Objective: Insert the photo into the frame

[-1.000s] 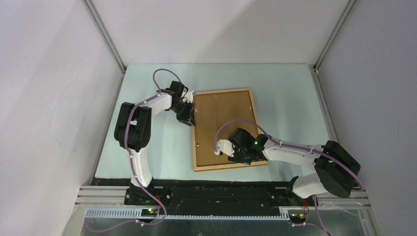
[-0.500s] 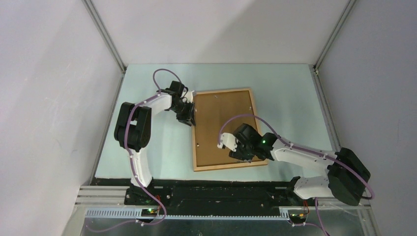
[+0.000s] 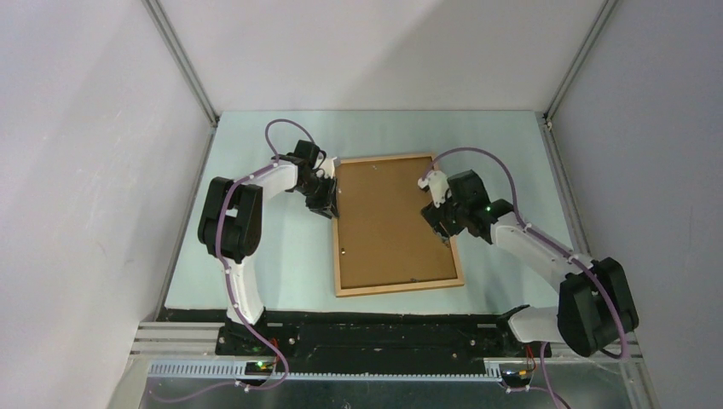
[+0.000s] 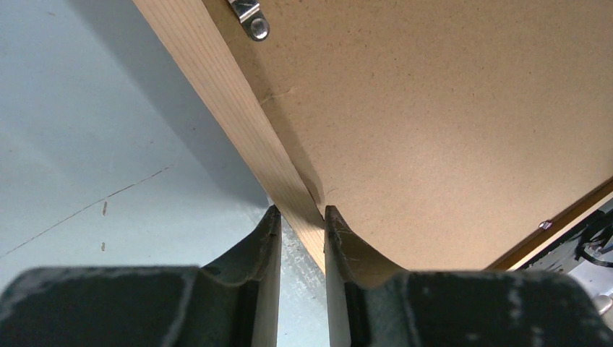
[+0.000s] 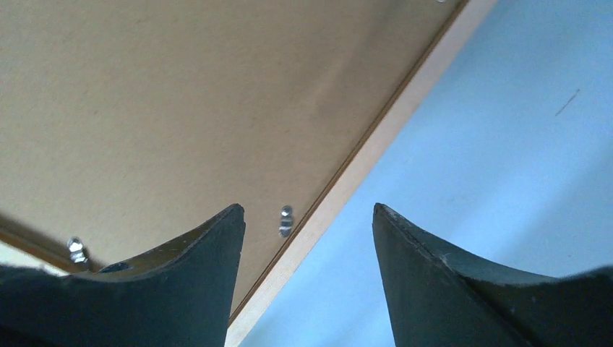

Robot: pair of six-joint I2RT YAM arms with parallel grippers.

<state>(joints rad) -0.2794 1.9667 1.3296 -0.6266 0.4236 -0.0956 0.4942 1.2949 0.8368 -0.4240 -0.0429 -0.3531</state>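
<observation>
The frame (image 3: 401,287) lies face down on the table, with the plain brown backing board (image 3: 388,221) filling it. The photo is hidden. My left gripper (image 3: 328,203) is shut on the frame's left moulding (image 4: 238,116): in the left wrist view the gripper (image 4: 302,217) has one finger outside the wood and one on the backing board (image 4: 448,123). My right gripper (image 3: 445,228) is open and empty above the frame's right edge. In the right wrist view the gripper (image 5: 307,217) straddles the moulding (image 5: 376,148) beside a small metal clip (image 5: 286,220).
Another metal clip (image 4: 249,18) sits on the board near the left moulding. The pale blue-green table (image 3: 256,256) is walled by grey panels (image 3: 102,170) on the left, back and right. The arm bases stand at the near edge.
My right arm has swung from the frame's near part out to its right edge, farther back. The left gripper and the frame have not moved.
</observation>
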